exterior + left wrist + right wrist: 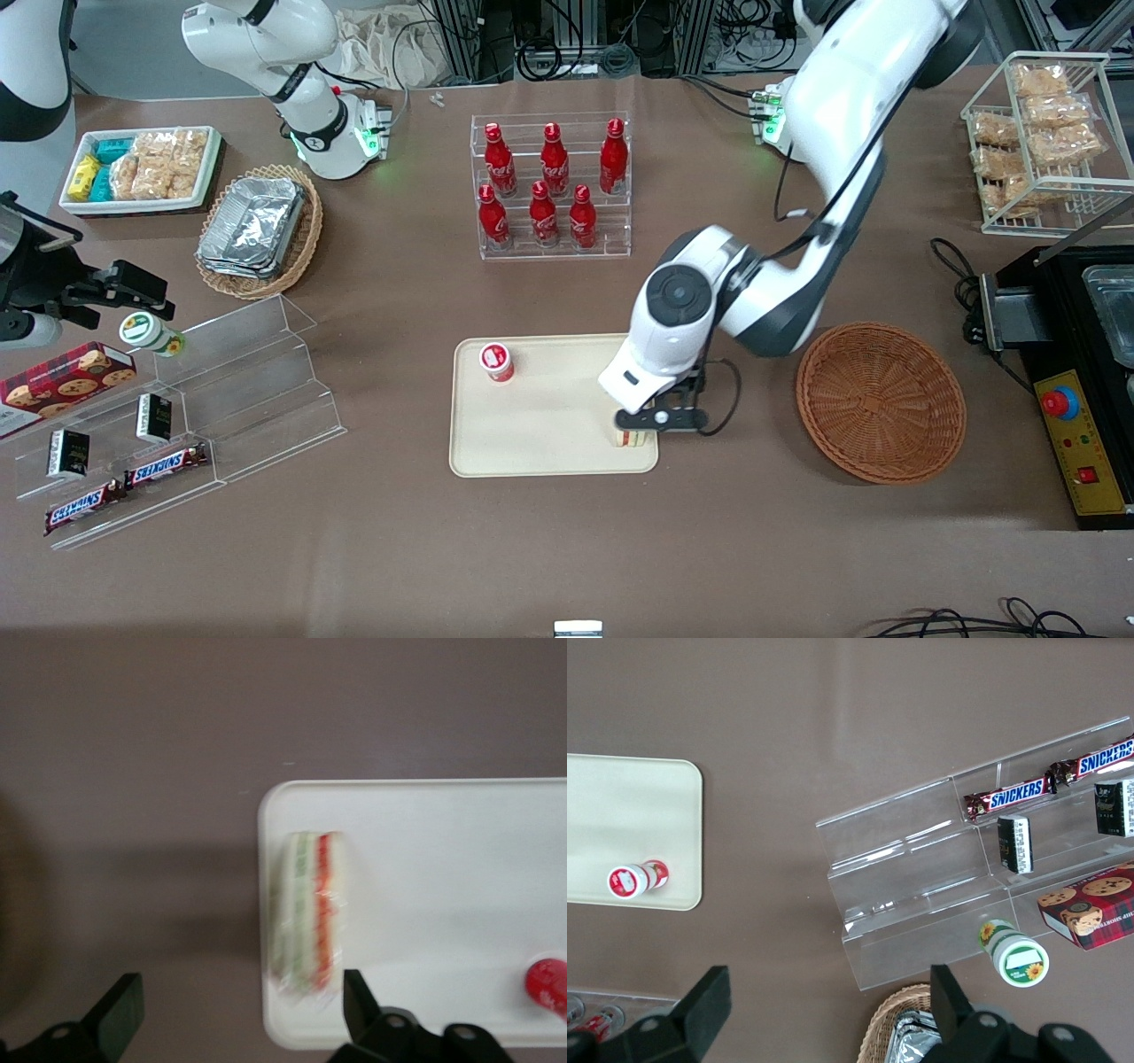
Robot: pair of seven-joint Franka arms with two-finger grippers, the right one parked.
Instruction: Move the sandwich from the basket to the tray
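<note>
The sandwich is a wrapped white wedge with green and orange-red layers. It lies on the cream tray, at the corner nearest the front camera and the round brown basket. The basket holds nothing. My left gripper is well above the sandwich, over the tray's edge toward the basket. In the left wrist view the gripper is wide open, and the sandwich rests on the tray, touching neither finger.
A red-capped cup stands on the tray's other end. A rack of red bottles is farther from the camera. A black control box stands beside the basket. An acrylic shelf and a foil-container basket lie toward the parked arm's end.
</note>
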